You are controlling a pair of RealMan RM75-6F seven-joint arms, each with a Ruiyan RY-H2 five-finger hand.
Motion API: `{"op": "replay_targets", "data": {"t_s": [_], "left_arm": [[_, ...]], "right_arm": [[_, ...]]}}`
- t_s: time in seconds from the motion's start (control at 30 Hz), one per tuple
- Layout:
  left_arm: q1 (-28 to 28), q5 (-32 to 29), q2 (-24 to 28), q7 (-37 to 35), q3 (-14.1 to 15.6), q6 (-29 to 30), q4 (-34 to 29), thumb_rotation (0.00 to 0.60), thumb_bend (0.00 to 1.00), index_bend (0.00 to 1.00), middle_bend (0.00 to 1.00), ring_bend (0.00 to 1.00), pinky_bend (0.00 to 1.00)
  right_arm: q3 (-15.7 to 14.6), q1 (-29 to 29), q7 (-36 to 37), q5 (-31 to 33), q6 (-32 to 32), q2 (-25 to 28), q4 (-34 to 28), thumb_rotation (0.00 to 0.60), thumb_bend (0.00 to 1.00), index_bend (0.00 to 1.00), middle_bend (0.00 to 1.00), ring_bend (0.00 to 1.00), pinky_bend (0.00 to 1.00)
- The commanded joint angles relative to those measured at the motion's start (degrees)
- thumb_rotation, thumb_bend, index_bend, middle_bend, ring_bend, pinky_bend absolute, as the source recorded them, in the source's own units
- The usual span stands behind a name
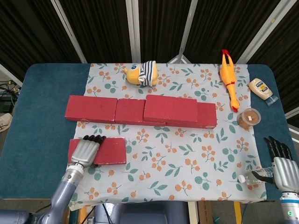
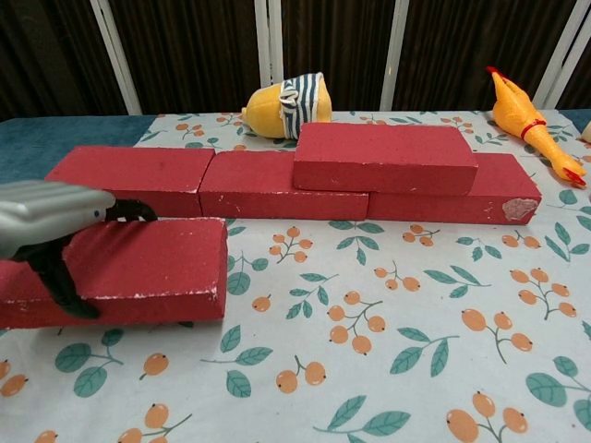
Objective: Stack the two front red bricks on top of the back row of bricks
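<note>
**Left hand grips the front brick at lower left**

The front red brick (image 1: pixel 105 151) sits at the lower left of the head view, in front of the back row of bricks (image 1: pixel 117 110). In the chest view its underside casts a shadow on the patterned cloth (image 1: pixel 187 158), so it appears raised.

The left hand (image 1: pixel 85 152) lies over the brick's left end. Its dark fingers (image 2: pixel 129 209) wrap the far edge and the thumb presses the near face.

A second red brick (image 1: pixel 170 110) rests on the row, right of centre.

The right hand (image 1: pixel 283 165) is at the lower right edge of the surface (image 1: pixel 37 135), fingers extended, holding nothing, beside a clear bottle (image 1: pixel 252 176).
</note>
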Motion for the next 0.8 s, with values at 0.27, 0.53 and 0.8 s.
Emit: {"op": "replay_targets", "data": {"t_s": [0.27, 0.53, 0.8], "left_arm": [[-15.33, -26.85, 18.97, 1.23, -14.03, -17.55, -4.8, 0.6, 0.0, 0.28, 0.38, 0.22, 0.24], [-29.32, -42.21, 24.12, 4.11, -11.66, -31.35, 8.85, 0.6, 0.0, 0.27, 0.37, 0.22, 0.22], [-32.1, -33.63, 19.5, -1.3, -9.46, -35.58, 21.59, 0.6, 0.0, 0.27, 0.37, 0.22, 0.2]], "right_arm": [[1.08, 0.92, -3.95, 3.44, -1.91, -1.43, 0.36, 0.6, 0.1, 0.0, 0.0, 0.0, 0.0], [2.19, 1.09, -8.12, 6.46, -1.64, -2.42, -0.5, 0.6, 0.1, 0.0, 0.0, 0.0, 0.0], [3.31, 0.84, -9.45, 7.98, -0.35, -3.13, -0.45, 0.6, 0.1, 0.0, 0.0, 0.0, 0.0]]}}
